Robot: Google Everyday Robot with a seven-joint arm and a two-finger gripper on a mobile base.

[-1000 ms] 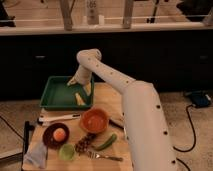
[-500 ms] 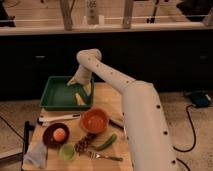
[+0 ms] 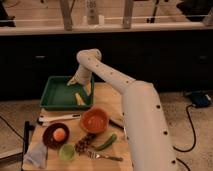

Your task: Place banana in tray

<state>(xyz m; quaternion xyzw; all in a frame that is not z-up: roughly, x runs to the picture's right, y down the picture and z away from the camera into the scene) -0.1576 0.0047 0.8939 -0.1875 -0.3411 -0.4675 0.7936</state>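
Note:
The dark green tray (image 3: 56, 102) sits at the back left of the wooden table. The small pale yellow banana (image 3: 80, 98) lies inside the tray near its right rim. My gripper (image 3: 73, 81) hangs over the tray's back right part, just above and behind the banana, at the end of my white arm, which reaches in from the lower right.
An orange bowl (image 3: 94, 120) stands in front of the tray. A dark plate holds a round orange fruit (image 3: 59, 133). A green cup (image 3: 66, 151), a green curved vegetable (image 3: 106, 142), a fork (image 3: 105, 156), a white utensil (image 3: 59, 118) and a cloth (image 3: 38, 155) lie on the table.

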